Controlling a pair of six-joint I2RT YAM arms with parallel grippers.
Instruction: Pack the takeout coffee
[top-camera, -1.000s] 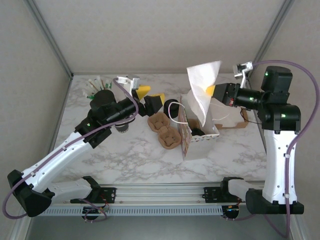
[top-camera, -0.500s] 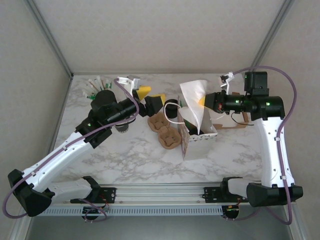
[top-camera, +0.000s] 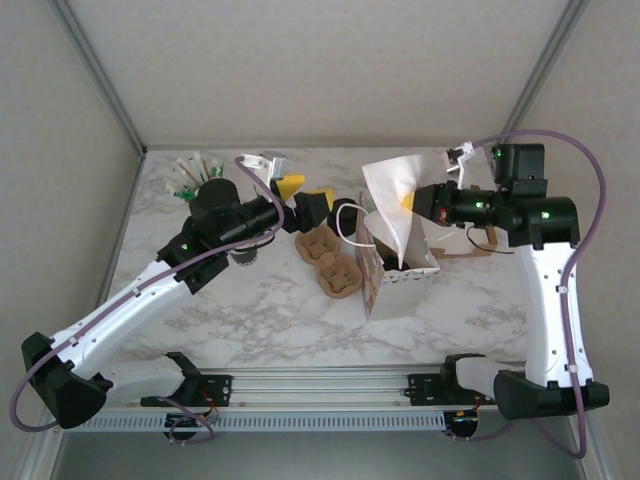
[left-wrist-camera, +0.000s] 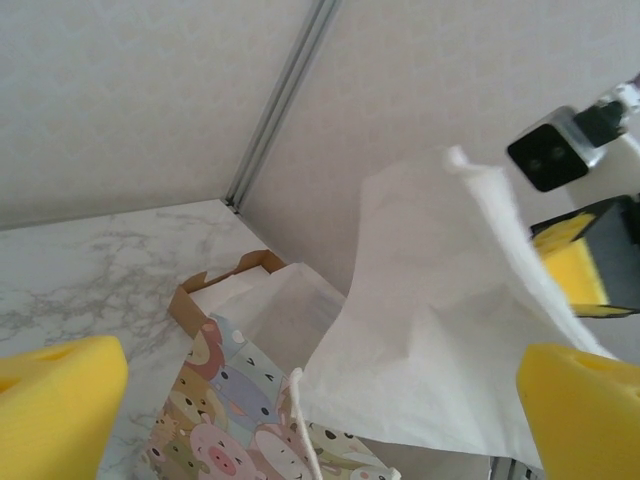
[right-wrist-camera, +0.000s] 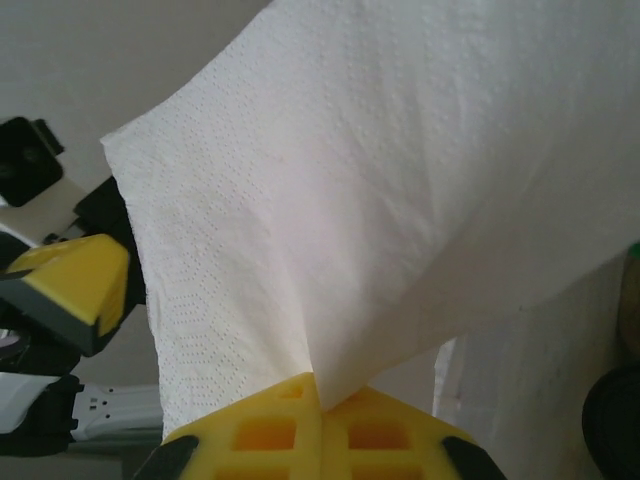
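Nothing readable is turning up anywhere. The small paper bag printed with cartoon animals (left-wrist-camera: 230, 400) is showing only drawings, no words or numbers. The white tissue paper sheet (left-wrist-camera: 440, 320) is hanging plain and unprinted. Any marks on the black arm housings are coming through too small to read.

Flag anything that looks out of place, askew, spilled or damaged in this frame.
One thing stands out. The white napkin pinched in the right end effector stands fanned out and creased above the open cartoon-print bag. Most of it is outside the bag rather than tucked in. Nothing looks spilled or torn.
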